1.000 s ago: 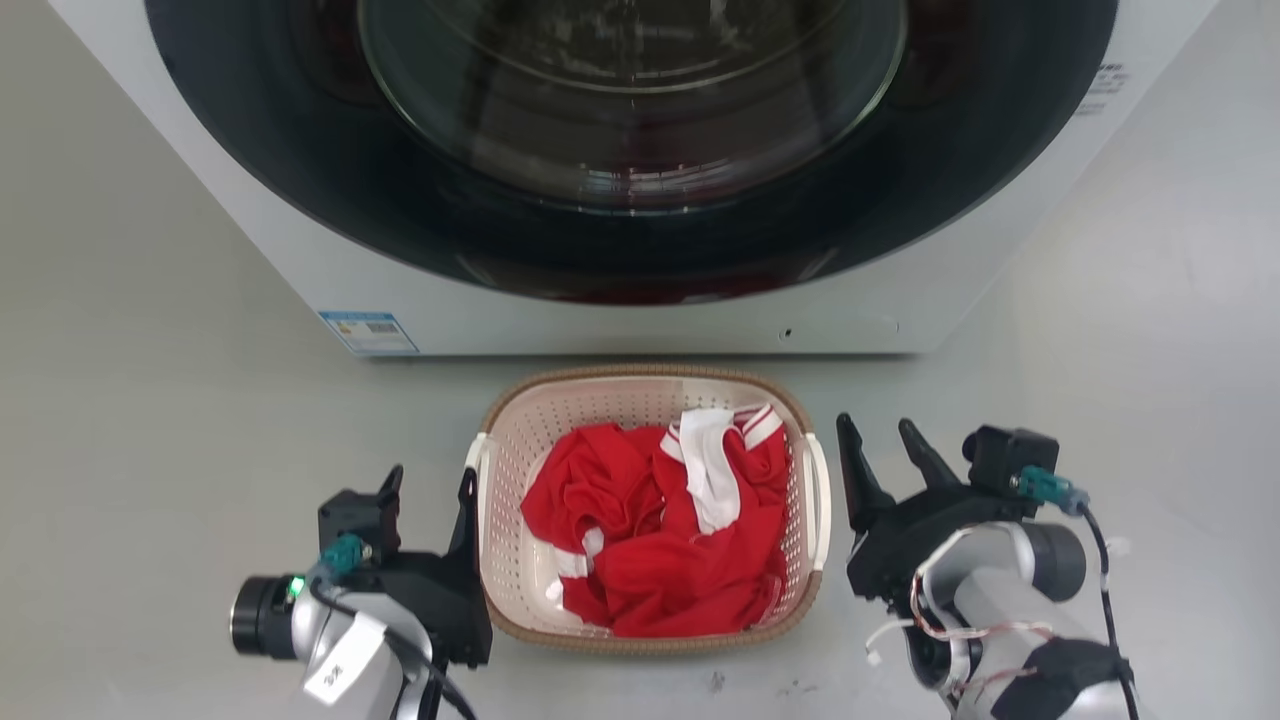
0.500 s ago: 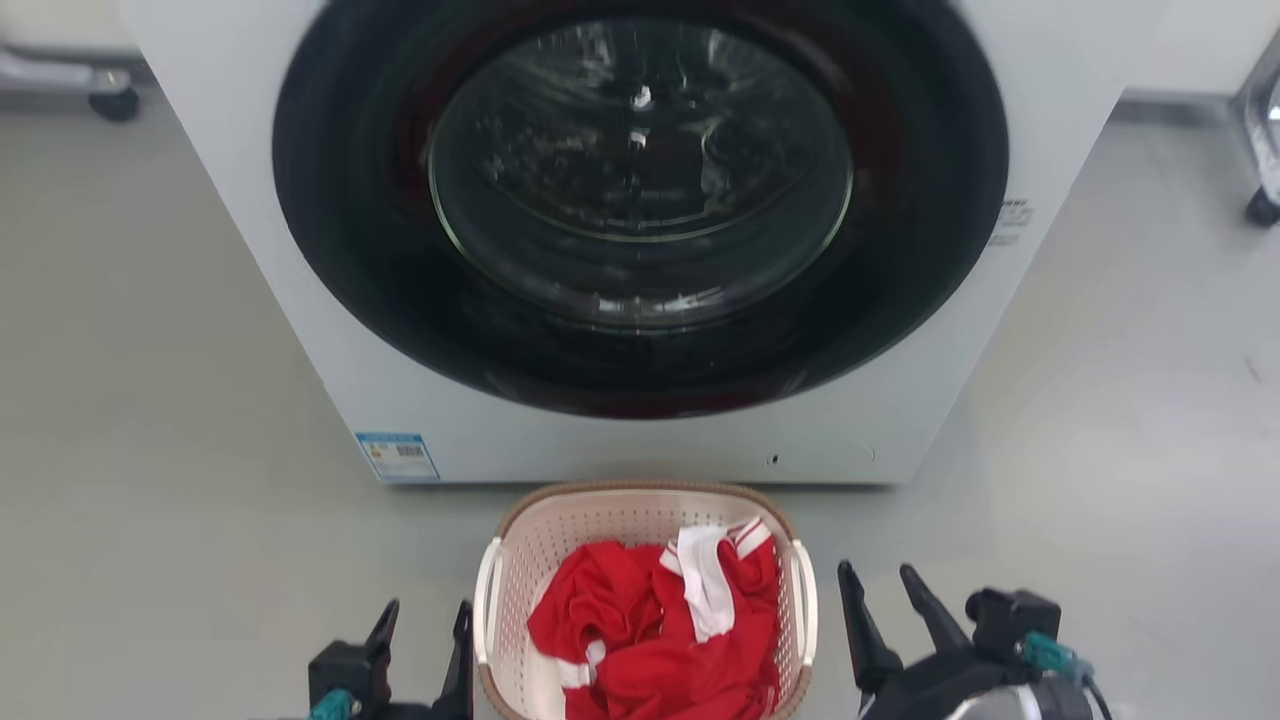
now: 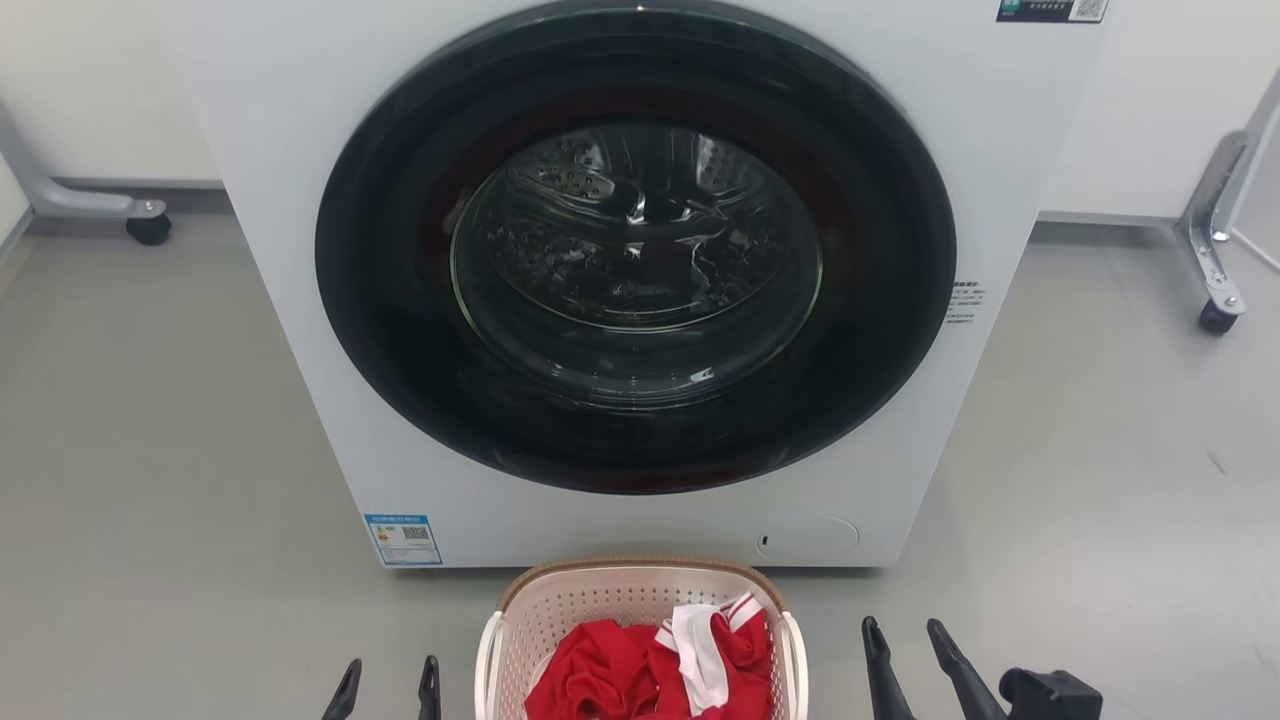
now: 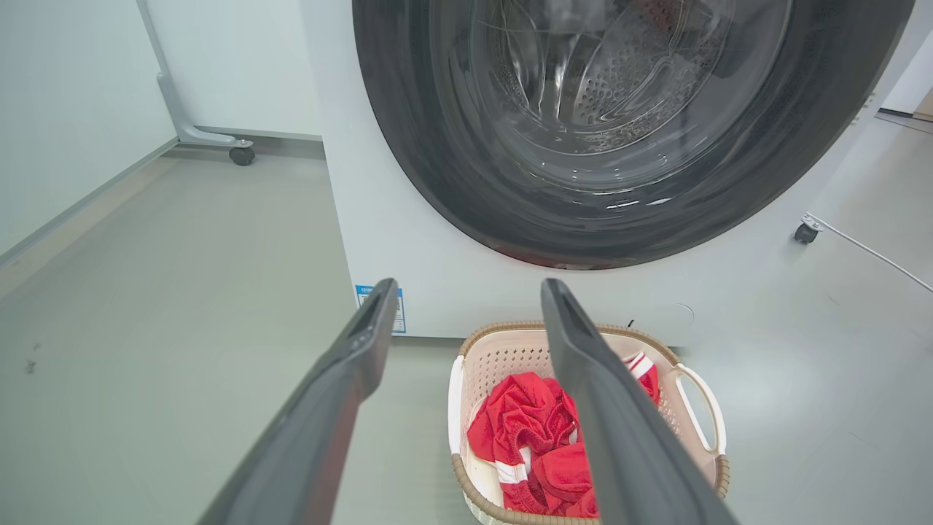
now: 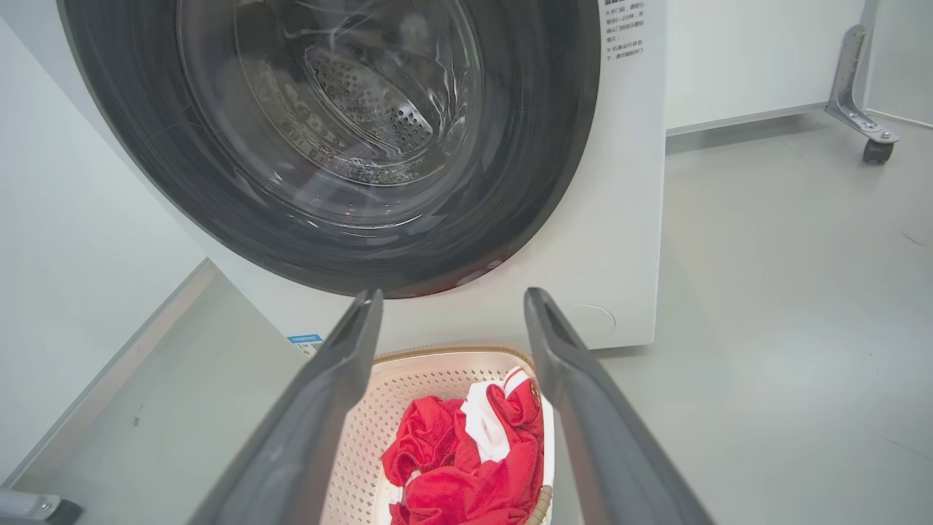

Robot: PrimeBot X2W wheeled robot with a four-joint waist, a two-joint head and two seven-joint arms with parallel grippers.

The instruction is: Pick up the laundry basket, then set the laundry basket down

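Laundry basket (image 3: 560, 622) on floor (image 3: 150, 450) before washing machine (image 3: 290, 300), blue label (image 3: 403, 538) unreadable, left hand (image 3: 391, 668) and right hand (image 3: 902, 630) spread, empty

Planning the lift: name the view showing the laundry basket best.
Left wrist view: the laundry basket shows nearly whole, both handles visible, one finger crossing it. Head view crops its near half; right wrist view's fingers hide its sides.

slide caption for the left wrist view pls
Open left gripper looks down at the laundry basket of red clothes, on the floor before the washing machine.
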